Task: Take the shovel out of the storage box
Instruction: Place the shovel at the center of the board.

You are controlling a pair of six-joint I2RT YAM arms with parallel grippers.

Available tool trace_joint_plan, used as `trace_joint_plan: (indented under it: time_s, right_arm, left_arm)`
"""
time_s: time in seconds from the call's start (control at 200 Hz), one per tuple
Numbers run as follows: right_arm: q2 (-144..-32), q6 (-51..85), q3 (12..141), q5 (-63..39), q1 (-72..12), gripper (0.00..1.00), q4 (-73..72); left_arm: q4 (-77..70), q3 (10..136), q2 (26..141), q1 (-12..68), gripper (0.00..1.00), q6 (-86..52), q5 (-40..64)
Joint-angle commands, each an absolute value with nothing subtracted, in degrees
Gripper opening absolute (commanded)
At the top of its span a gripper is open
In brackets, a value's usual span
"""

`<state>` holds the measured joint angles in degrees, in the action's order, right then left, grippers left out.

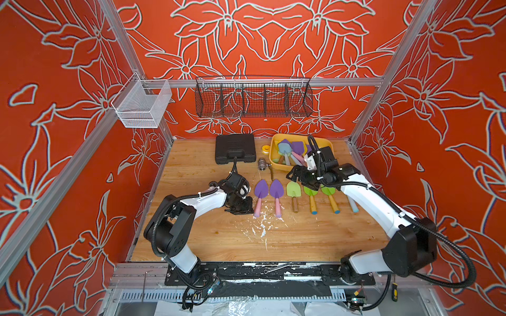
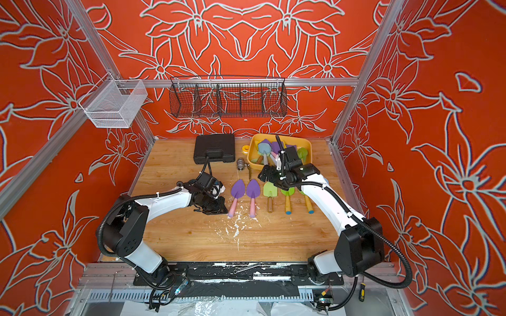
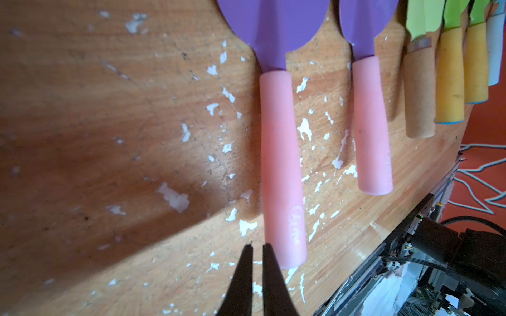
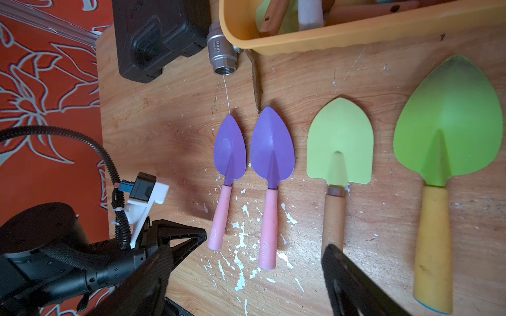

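Flecked wooden table (image 1: 219, 240), storage box (image 1: 294, 135) (floral walls (image 1: 273, 41)).

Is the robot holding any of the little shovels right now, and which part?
No, nothing is held. The left hand is shut and empty beside the purple shovel's pink handle. The right hand is open and empty.

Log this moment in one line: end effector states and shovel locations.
left end effector: shut, empty, beside pink handle | right end effector: open, empty | storage box: shovels inside | table: shovel row
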<state>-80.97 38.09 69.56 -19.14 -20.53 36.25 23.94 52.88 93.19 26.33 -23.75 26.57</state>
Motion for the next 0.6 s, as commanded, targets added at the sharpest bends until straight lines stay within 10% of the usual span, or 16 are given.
trace_joint_plan:
  time_s: [0.0, 0.145, 0.38, 0.595]
  right_arm:
    - [-80.5, 37.5, 71.4, -15.8, -19.8, 0.88, 38.9]
    - [-85.3, 33.5, 78.2, -12.8, -16.5, 0.86, 44.2]
    - [-100.0, 23.2, 93.6, -11.2, -12.2, 0.72, 49.4]
    - [-116.0, 19.9, 110.4, -15.8, -11.3, 0.64, 52.3]
  left_arm:
    - [28.1, 54.1, 91.8, 26.3, 0.11, -22.0, 23.1]
    - [30.5, 56.1, 83.9, 25.8, 0.21, -22.1, 20.6]
    - [37.1, 67.2, 70.1, 25.8, 0.67, -19.6, 20.1]
    - [43.8, 76.5, 65.3, 25.8, 0.79, -18.4, 16.4]
